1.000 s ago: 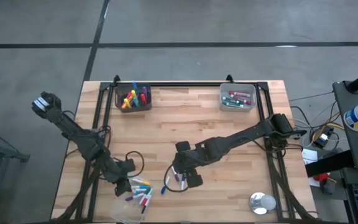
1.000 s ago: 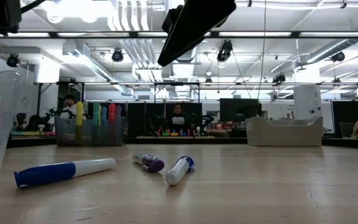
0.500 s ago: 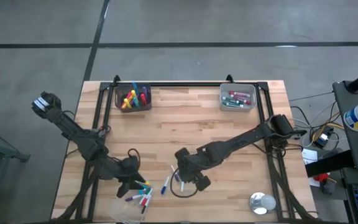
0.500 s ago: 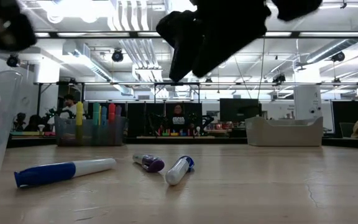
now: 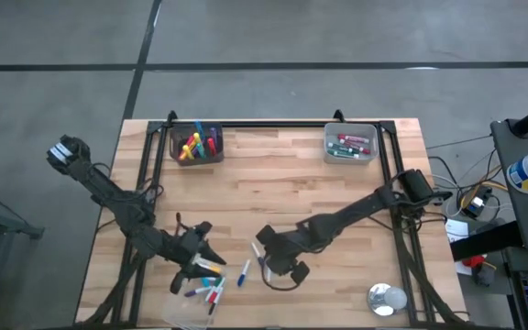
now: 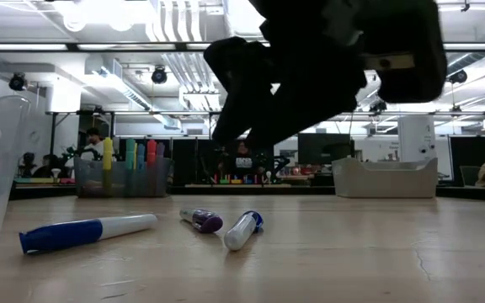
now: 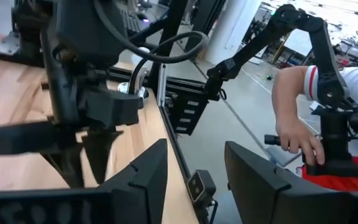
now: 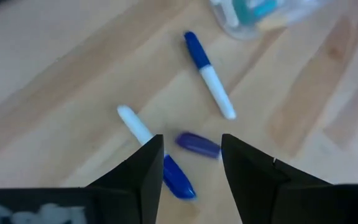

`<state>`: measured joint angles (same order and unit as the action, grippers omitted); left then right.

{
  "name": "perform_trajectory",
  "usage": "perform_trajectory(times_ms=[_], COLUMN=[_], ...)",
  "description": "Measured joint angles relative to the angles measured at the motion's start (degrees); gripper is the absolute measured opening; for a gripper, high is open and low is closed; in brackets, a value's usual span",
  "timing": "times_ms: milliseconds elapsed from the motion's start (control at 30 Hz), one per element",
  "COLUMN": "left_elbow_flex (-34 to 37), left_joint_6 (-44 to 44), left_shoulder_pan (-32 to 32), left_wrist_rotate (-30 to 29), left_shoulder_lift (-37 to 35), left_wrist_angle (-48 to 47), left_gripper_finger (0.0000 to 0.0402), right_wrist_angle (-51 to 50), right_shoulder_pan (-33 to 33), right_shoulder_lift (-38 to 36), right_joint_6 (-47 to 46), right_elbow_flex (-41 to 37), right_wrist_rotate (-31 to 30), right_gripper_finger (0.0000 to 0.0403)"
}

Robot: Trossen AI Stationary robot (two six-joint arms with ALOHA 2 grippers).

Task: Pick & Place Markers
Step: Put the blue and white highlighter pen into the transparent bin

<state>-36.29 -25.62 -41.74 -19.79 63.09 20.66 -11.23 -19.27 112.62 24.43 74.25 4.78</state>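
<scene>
A butcher-block table (image 5: 273,188) fills the centre of the overhead frame, two dark arms reaching toward its lower edge. At lower centre the right gripper (image 8: 190,163) hangs low over three loose markers (image 5: 253,261), fingers apart and empty, straddling a purple marker (image 8: 199,144) beside two blue-and-white ones. At lower left the left gripper (image 7: 194,165) points off the table's edge, fingers likewise apart with nothing between them, beside a clear cup (image 5: 191,307) standing with markers in it. Two bins (image 5: 197,144) at the top hold more. With pens lying so close, closing fingers could likely nudge a neighbour, rolling it away or pinching two at once.
</scene>
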Motion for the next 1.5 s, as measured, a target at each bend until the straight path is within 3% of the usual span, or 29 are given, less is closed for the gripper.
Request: perform_trajectory(times_ms=[333,567,800,933,1167,1500], left_elbow_flex=[0.00,-0.02,-0.02,-0.02,-0.02,-0.02], left_joint_6=[1.63,1.61,1.55,1.80,1.83,1.77], left_shoulder_pan=[-0.01,0.00,0.00,0.00,0.04,0.07], left_wrist_rotate=[0.06,-0.92,-1.14,-1.14,-1.20,-1.30], left_shoulder_lift=[0.00,0.00,0.00,0.00,0.02,0.00], left_wrist_angle=[0.33,1.30,1.71,1.60,1.21,0.05], left_gripper_finger=[0.0151,0.0151,0.0151,0.0151,0.0151,0.0151], right_wrist_angle=[6.35,4.58,0.97,-0.87,-1.71,-7.13], right_shoulder_pan=[0.16,0.20,0.79,1.11,1.09,1.02], right_shoulder_lift=[0.62,5.48,5.64,5.61,5.35,2.12], right_joint_6=[0.31,2.51,2.73,-0.26,-4.96,-10.90], right_elbow_flex=[-4.89,-2.81,-1.48,-1.96,-2.38,2.51], right_wrist_rotate=[1.72,1.83,1.96,4.57,5.30,5.31], right_gripper_finger=[0.0142,0.0141,0.0138,0.0111,0.0024,0.0025])
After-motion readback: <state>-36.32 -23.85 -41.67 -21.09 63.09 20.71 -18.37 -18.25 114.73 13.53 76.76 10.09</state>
